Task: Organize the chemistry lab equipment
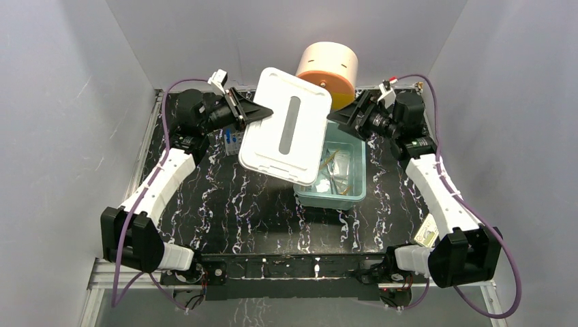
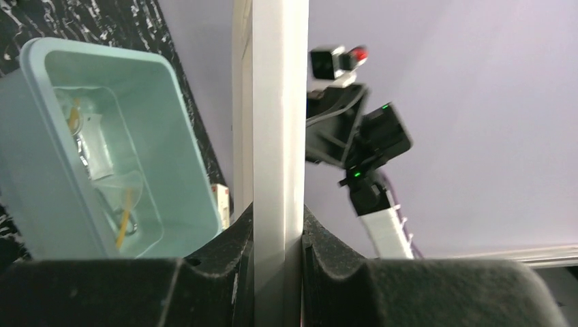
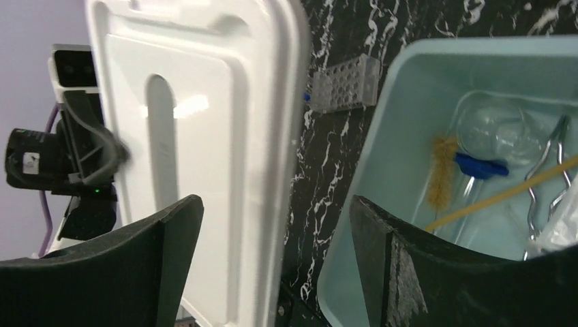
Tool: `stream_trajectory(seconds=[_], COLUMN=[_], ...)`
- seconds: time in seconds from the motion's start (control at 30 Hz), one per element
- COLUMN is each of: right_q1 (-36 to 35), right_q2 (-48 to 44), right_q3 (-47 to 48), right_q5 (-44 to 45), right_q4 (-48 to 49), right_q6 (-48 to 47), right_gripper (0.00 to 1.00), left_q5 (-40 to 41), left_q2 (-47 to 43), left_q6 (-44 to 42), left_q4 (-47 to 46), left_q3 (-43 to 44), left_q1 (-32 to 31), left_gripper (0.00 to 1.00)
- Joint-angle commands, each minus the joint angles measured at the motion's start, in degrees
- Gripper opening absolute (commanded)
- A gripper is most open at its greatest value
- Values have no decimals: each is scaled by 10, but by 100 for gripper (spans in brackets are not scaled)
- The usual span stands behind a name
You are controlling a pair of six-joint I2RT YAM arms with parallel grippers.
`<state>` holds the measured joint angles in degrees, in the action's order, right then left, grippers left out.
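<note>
**Top external view.** The left gripper (image 1: 262, 112) is clamped on the left edge of a white lid (image 1: 290, 126), which hangs tilted above the black marbled table (image 1: 225, 204). The lid covers the far-left part of a teal bin (image 1: 358, 194). It also hides part of the clear grid tube rack (image 1: 232, 142), which stands on the table just left of the bin. The right gripper (image 1: 341, 117) is near the lid's right edge with its jaws spread and the lid's edge in view between them; whether it touches the lid cannot be told. A cream-and-orange round drawer unit (image 1: 328, 65) stands behind the lid, and a small flat card box (image 1: 427, 234) lies by the right arm's base.

**Left wrist view.** The lid appears edge-on, pinched between both fingers. It splits the picture, with the bin on one side and the right arm on the other.

**Right wrist view.** Only this view resolves the bin's contents:
- a tan-bristled brush (image 3: 443, 174)
- a clear plastic funnel (image 3: 487, 126)
- a blue-capped clear tube (image 3: 480, 165)
- metal tongs (image 3: 549, 163)
- tan rubber tubing (image 3: 504, 194) lying slantwise across them
- a small clear bag (image 3: 562, 225) at the picture's edge

This view also shows the lid's smooth, slotted face, and the rack lying outside the bin on the table.
</note>
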<state>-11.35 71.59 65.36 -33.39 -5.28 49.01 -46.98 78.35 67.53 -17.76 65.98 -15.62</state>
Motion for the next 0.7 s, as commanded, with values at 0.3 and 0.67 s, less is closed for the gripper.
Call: stream_trajectory(seconds=[0.3, 0.67], right_q1=[-5, -6], right_q2=[5, 32], right_q3=[-61, -74], right_q5=[-62, -64], right_q4=[167, 182], right_q6=[127, 177], right_gripper=[86, 67], left_q5=[29, 28], left_q2=[32, 48], left_q6=[136, 173], left_q4=[-105, -134], left_q3=[5, 3], left_q1=[-1, -2], left_gripper=[0, 0])
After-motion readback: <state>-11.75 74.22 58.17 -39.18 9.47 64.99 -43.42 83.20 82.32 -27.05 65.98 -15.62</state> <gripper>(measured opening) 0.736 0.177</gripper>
